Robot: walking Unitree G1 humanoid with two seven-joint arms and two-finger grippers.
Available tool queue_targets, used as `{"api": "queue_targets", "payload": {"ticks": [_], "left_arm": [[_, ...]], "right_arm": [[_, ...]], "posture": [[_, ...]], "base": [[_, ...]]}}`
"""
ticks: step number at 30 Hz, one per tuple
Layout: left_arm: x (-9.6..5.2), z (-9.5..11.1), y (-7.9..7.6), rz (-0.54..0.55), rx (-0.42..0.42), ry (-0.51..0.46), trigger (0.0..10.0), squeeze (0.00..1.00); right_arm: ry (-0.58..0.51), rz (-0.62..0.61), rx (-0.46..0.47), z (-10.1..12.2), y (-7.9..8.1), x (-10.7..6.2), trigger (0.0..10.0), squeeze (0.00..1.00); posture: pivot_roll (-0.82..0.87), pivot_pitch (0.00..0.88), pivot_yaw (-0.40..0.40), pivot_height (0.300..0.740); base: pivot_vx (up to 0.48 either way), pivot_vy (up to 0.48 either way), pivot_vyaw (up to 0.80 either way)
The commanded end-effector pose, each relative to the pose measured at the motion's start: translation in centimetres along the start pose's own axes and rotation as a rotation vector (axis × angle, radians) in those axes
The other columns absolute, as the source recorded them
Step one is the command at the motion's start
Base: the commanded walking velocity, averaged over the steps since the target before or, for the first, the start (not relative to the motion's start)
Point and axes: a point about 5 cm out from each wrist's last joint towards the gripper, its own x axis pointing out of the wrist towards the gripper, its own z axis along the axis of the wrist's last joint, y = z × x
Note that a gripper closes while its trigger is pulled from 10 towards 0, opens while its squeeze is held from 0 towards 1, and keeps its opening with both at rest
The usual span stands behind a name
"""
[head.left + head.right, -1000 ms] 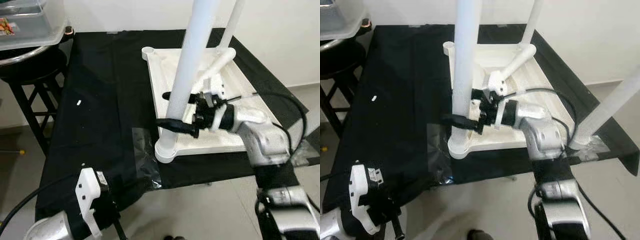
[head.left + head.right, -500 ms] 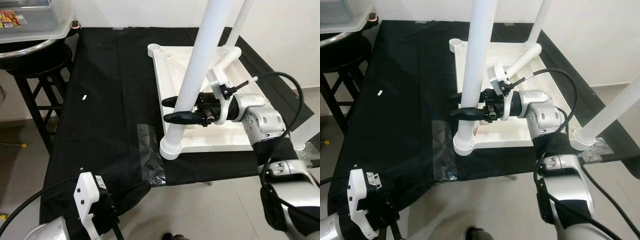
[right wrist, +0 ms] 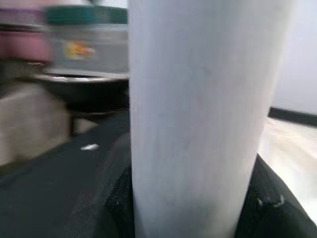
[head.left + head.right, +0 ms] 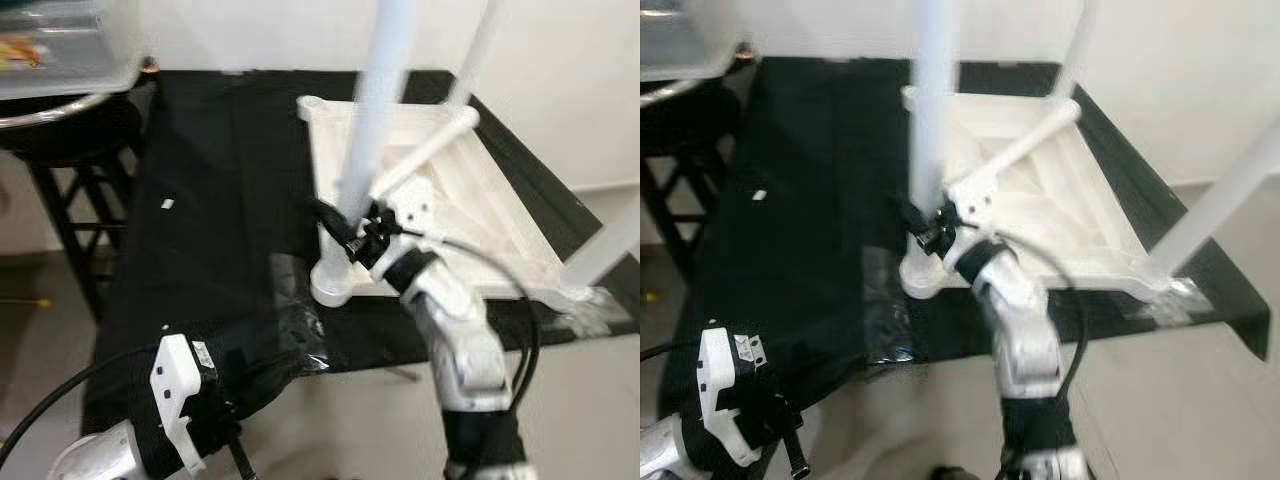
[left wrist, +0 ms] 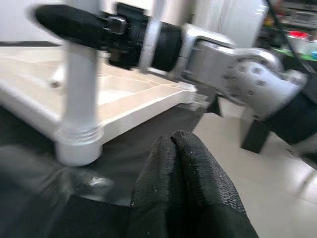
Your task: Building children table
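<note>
An upturned white tabletop (image 4: pixel 470 215) lies on the black-covered table. A white leg (image 4: pixel 365 150) stands upright in the near-left corner socket (image 4: pixel 333 285). My right gripper (image 4: pixel 336 222) is shut on this leg low down, reaching in from the near side. In the right wrist view the leg (image 3: pixel 195 114) sits between the black fingers (image 3: pixel 115 198). A second leg (image 4: pixel 478 45) stands at the far right corner and a third leg (image 4: pixel 612 240) at the near right. A loose leg (image 4: pixel 425 155) lies slanted across the top. My left gripper (image 5: pixel 181 166) hangs shut and empty above the table's near-left edge.
A black stool (image 4: pixel 70 130) bearing a clear plastic box (image 4: pixel 60 45) stands to the left of the table. Clear tape (image 4: pixel 295 300) wrinkles the black cloth (image 4: pixel 200 260) near the socket. A small white scrap (image 4: pixel 167 204) lies on the cloth. Grey floor runs along the near side.
My right forearm has swung from the tabletop's right side round to the near edge, with the gripper still around the near-left leg. The view has shifted and blurred. The left arm stays low.
</note>
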Motion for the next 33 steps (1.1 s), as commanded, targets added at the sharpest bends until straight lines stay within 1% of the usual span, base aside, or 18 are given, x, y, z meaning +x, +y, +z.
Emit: {"api": "queue_targets", "payload": {"ticks": [1,9,10,11,12,13,14,15,19,21,22,24,25,26,27,28,30,33], "left_arm": [[0.1,-0.2,0.1,-0.014,0.001,0.010,10.0,0.00],[0.3,-0.1,0.4,-0.021,0.012,0.005,10.0,0.00],[0.2,-0.1,0.4,-0.018,0.016,0.007,10.0,0.00],[0.2,0.0,0.5,-0.016,0.019,0.007,10.0,0.00],[0.2,0.0,0.5,-0.016,0.019,0.007,10.0,0.00],[0.2,0.0,0.6,-0.015,0.021,0.007,10.0,0.00],[0.2,0.0,0.6,-0.015,0.022,0.007,10.0,0.00],[0.2,0.0,0.5,-0.017,0.021,0.005,10.0,0.00],[0.3,-0.1,0.4,-0.020,0.019,0.004,10.0,0.00],[0.4,-0.1,0.3,-0.023,0.016,0.002,10.0,0.00],[0.4,-0.1,0.3,-0.023,0.016,0.002,10.0,0.00],[0.5,-0.1,0.2,-0.023,0.013,0.000,10.0,0.00],[0.5,-0.1,0.2,-0.023,0.013,0.000,10.0,0.00],[0.4,-0.1,0.1,-0.022,0.013,-0.001,10.0,0.00],[0.4,-0.1,0.1,-0.022,0.013,-0.001,10.0,0.00],[0.4,-0.1,0.1,-0.019,0.012,0.000,10.0,0.00],[0.3,0.0,0.0,-0.015,0.012,0.002,10.0,0.00],[0.2,0.0,0.0,-0.013,0.011,0.002,10.0,0.00]], "right_arm": [[0.314,-0.066,-0.011,-5.5,-0.7,-2.2,0.0,0.00],[0.253,0.024,0.032,-4.3,1.2,0.1,0.0,0.00],[0.249,0.013,0.035,-4.0,1.6,0.2,3.4,0.00],[0.226,0.022,0.050,-3.4,1.8,0.4,10.0,0.00],[0.226,0.022,0.050,-3.4,1.8,0.4,10.0,0.00],[0.215,0.040,0.047,-3.0,1.8,0.7,10.0,0.07],[0.195,0.054,0.082,-2.7,1.7,0.9,10.0,1.00],[0.174,0.084,0.131,-2.2,1.4,1.2,10.0,1.00],[0.115,0.149,0.183,-1.0,0.6,1.8,10.0,1.00],[0.050,0.309,0.146,0.7,-0.3,2.6,10.0,1.00],[0.050,0.309,0.146,0.7,-0.3,2.6,10.0,1.00],[0.023,0.456,0.051,2.0,-1.4,3.3,10.0,1.00],[0.023,0.456,0.051,2.0,-1.4,3.3,10.0,1.00],[0.020,0.547,0.023,2.5,-1.5,3.4,10.0,0.95],[0.020,0.547,0.023,2.5,-1.5,3.4,10.0,0.95],[0.017,0.647,-0.021,3.0,-1.8,3.4,10.0,0.00],[0.013,0.781,-0.131,4.1,-2.9,4.1,10.0,0.00],[0.012,0.813,-0.137,4.8,-3.5,4.5,10.0,0.00]], "posture": [[0.05,0.169,-0.091,0.740],[0.06,0.155,-0.096,0.740],[0.06,0.155,-0.097,0.740],[0.07,0.152,-0.095,0.740],[0.07,0.152,-0.095,0.740],[0.06,0.151,-0.093,0.740],[0.06,0.151,-0.093,0.740],[0.06,0.155,-0.095,0.740],[0.05,0.158,-0.095,0.740],[0.05,0.162,-0.100,0.740],[0.05,0.162,-0.100,0.740],[0.06,0.168,-0.106,0.740],[0.06,0.168,-0.106,0.740],[0.06,0.171,-0.107,0.740],[0.06,0.171,-0.107,0.740],[0.07,0.176,-0.110,0.740],[0.07,0.178,-0.112,0.740],[0.08,0.184,-0.115,0.740]], "base": [[0.000,0.000,0.00],[0.000,0.000,0.00],[0.000,0.000,0.00],[0.000,0.000,0.00],[0.000,0.000,0.00],[0.000,0.000,0.00],[0.000,0.000,0.00],[0.000,0.000,0.00],[0.000,0.000,0.00],[0.000,0.000,0.00],[0.000,0.000,0.00],[0.000,0.000,0.00],[0.000,0.000,0.00],[0.000,0.000,0.00],[0.000,0.000,0.00],[0.000,0.000,0.00],[0.000,0.000,0.00],[0.000,0.000,0.00]]}}
